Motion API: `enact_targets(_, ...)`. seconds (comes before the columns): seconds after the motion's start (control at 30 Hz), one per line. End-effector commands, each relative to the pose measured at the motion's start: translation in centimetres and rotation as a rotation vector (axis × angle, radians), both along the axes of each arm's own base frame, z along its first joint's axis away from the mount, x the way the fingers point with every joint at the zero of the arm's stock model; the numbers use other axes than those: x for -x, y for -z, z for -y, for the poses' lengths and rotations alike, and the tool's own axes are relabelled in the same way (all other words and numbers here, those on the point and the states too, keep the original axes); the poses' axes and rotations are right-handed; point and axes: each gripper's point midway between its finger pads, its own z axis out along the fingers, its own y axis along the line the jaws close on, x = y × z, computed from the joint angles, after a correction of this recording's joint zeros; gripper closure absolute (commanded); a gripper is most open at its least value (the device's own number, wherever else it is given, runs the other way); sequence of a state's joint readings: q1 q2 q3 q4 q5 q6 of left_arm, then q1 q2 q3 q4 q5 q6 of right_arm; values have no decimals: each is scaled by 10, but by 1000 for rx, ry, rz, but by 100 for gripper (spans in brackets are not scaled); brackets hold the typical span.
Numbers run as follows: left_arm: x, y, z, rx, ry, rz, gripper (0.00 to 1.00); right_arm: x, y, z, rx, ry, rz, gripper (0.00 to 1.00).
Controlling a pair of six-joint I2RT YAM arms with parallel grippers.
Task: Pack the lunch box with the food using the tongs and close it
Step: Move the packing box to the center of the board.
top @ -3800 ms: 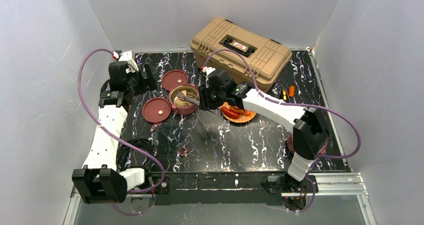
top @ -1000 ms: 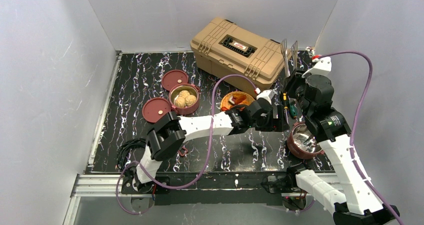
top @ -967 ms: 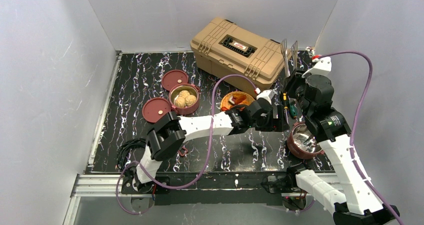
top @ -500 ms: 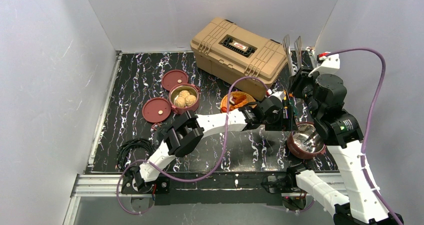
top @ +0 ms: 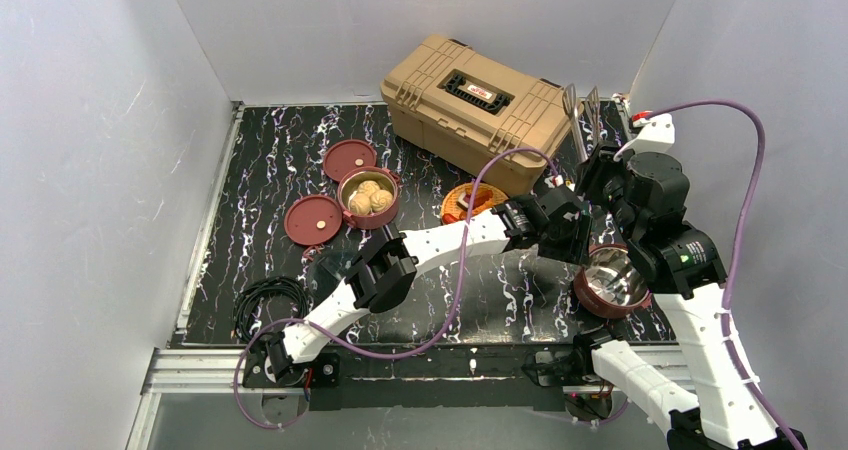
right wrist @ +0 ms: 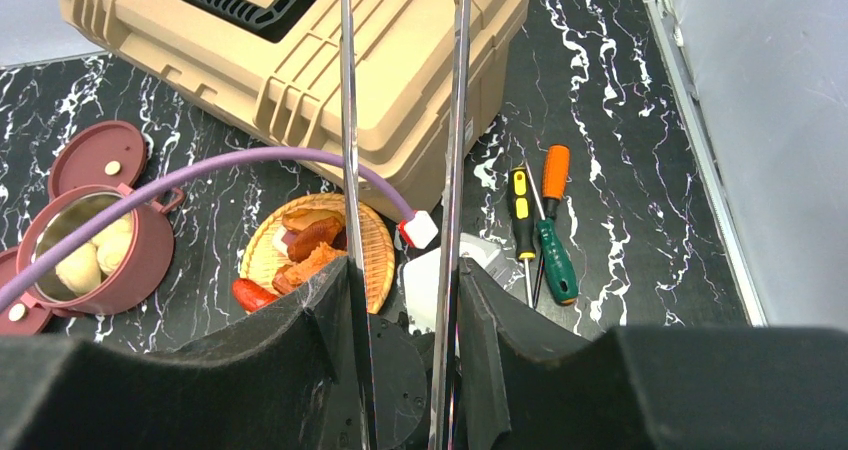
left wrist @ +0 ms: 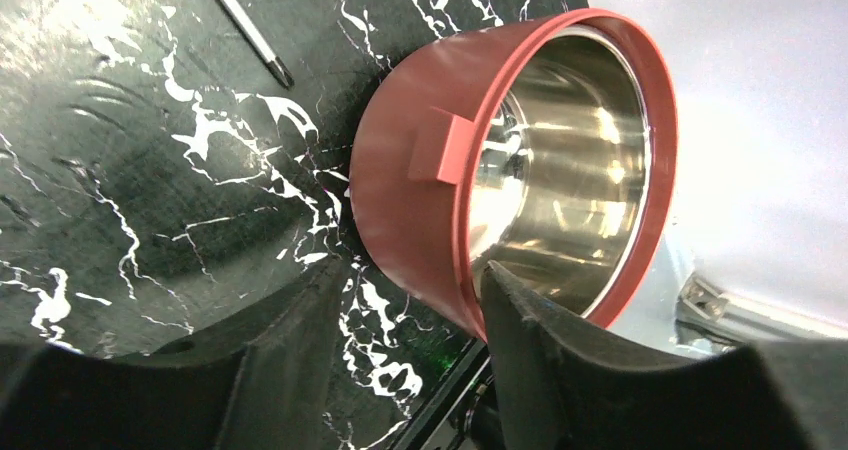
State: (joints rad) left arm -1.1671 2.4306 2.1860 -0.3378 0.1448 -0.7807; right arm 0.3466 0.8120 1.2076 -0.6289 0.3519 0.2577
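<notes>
Left pincer [left wrist: 410, 290], wrist view: its jaws stand partly spread astride the wall of the empty bowl [left wrist: 400, 200]. One finger is outside the maroon wall and the other is inside at the steel lining. I see a gap between the outer finger and the wall, so I read no clamp. From above, this pincer's tips are hidden behind its own wrist, and the right arm covers part of the bowl at the table's [top: 270, 170] right edge.

Right pincer [right wrist: 400, 280] is closed on the tongs [right wrist: 345, 120], which are raised with both slim arms pressed between its fingers. The tong tips are cut off at the top of that view, and the joined end is hidden below the fingers.

The filled bowl [top: 345, 185] holds the buns [top: 370, 198] at left centre, with two lids [top: 349, 158] lying flat just beside it. The nearer lid is cropped in the right wrist view. Red and orange chunks [right wrist: 310, 240] lie on the woven plate [right wrist: 375, 255], partly masked by a finger. The toolbox [right wrist: 300, 60] stands behind the plate, and the screwdrivers [right wrist: 555, 210] lie to its right.
</notes>
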Motion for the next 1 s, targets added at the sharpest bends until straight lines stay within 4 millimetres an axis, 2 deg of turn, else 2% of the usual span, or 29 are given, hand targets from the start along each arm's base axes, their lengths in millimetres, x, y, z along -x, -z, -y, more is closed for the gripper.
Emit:
enact_targets(0.0,1,-6,-8,-61,71,79,53,-3,-7,-1,-18,0,37,51)
enact_targets(0.13,-2,-14,-12,-67,76,113,65,-4,-4,-1,-19,7,33,51)
enact_targets(0.2,-3,-19,-12,-62,79,125,67,-5,-1,0,-15,10,26,51)
enact_targets(0.23,-2,-21,-11,-51,85,125,65,-5,0,-1,-14,10,24,51)
enact_targets(0.3,2,-25,-4,-18,106,112,52,-6,3,-1,-13,10,16,51)
enact_targets(0.33,5,-26,0,2,115,99,50,-6,3,-1,-13,10,16,51)
enact_targets(0.57,17,-10,11,4,151,64,46,-6,3,-1,-14,12,14,52)
enact_targets(0.7,17,4,7,-37,161,60,52,-5,1,0,-17,12,20,52)
enact_targets(0.8,15,8,3,-64,156,65,64,-4,0,0,-21,14,22,52)
enact_targets(0.9,8,2,-5,-91,126,101,73,-4,0,0,-24,14,22,52)
enact_targets(0.97,3,-9,-12,-107,109,140,76,-5,0,0,-25,15,23,52)
